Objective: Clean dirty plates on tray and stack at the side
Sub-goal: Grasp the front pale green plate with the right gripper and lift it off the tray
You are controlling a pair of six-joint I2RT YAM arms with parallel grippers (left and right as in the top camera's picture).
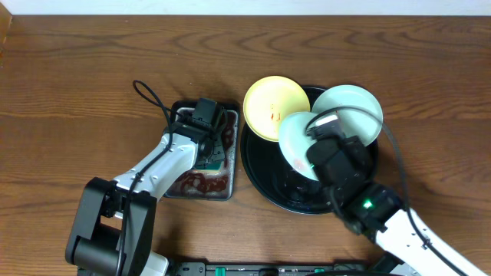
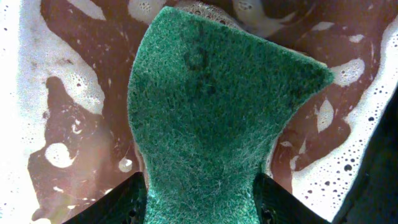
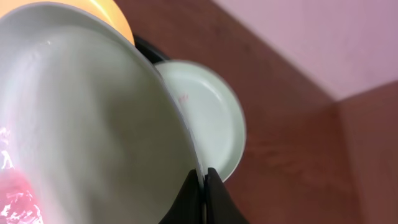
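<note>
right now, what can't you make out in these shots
- Overhead: the right arm and held plate cover the middle of the tray.
- Overhead: the left arm hides most of the sponge.
- Right wrist: the held plate's pink smear is blurred, cut by the left edge.
- Right wrist: yellow plate mostly behind the held plate.

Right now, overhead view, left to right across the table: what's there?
metal pan → yellow plate → tilted mint plate → second mint plate. The tray spans all three plates, so it's left out.
</note>
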